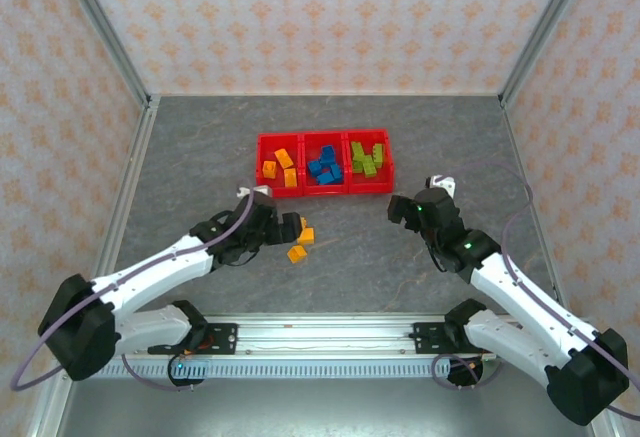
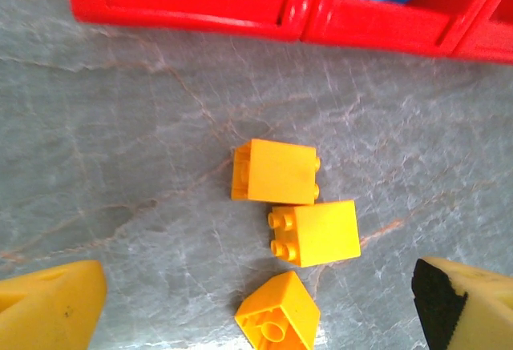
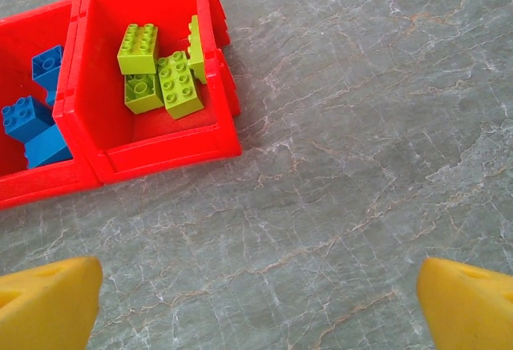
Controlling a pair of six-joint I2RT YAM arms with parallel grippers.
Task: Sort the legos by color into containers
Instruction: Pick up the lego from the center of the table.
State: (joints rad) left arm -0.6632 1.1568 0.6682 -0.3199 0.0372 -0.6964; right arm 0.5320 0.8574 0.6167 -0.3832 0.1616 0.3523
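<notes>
Three joined red containers (image 1: pixel 300 193) sit ahead of both grippers. Our left gripper (image 1: pixel 288 229), jaws wide and empty, is nearer the three loose orange legos (image 2: pixel 317 232). They lie on the table (image 2: pixel 120 166) just ahead between its fingers (image 2: pixel 48 306), strung in a line away from it; our right gripper (image 3: pixel 256 302), equally wide and empty, is well apart from them.

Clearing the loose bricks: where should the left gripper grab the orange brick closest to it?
Likely from straight above with the left gripper, pinching the nearest orange brick across its two flat side faces. It lies cornerwise to the open jaws, so rotate the wrist; its neighbour sits close behind.
</notes>
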